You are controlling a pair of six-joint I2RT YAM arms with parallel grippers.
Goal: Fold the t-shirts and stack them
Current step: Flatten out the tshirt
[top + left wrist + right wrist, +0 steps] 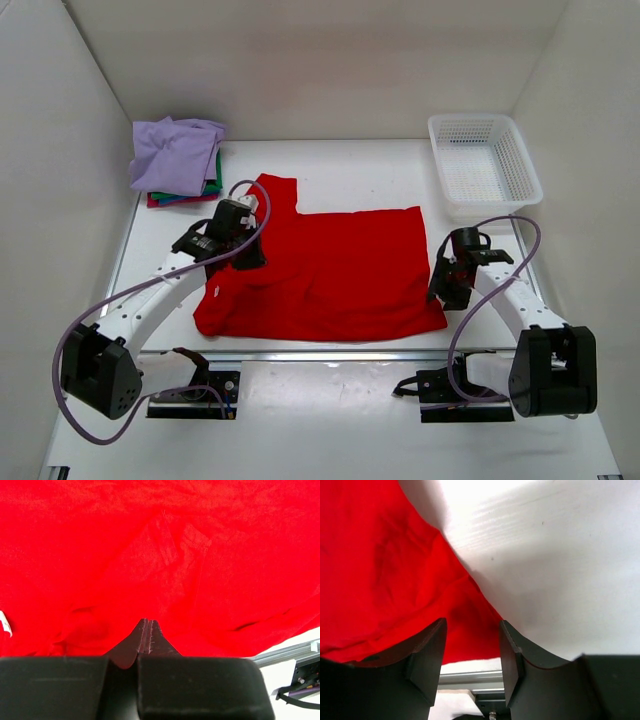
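Left gripper (147, 634), jaws pressed together, is raised over the bright red cloth t-shirt (330, 270) near its left end. I cannot tell whether a pinch of fabric is caught. My right gripper (473, 630), jaws spread, hovers at the shirt's near right corner, with the cloth's edge showing in the gap between them. The shirt lies flat on the white table (380, 165), long axis running left to right, one sleeve poking toward the far side at its left end. The right arm is nearer that corner, so I judge the next grab belongs there. At far left is a stack of folded t-shirts (178, 155), pale lavender on top, green and red beneath. At far right is a white plastic mesh basket (476, 120). A sliver of white tag (4, 622) shows, but nothing on it is readable.
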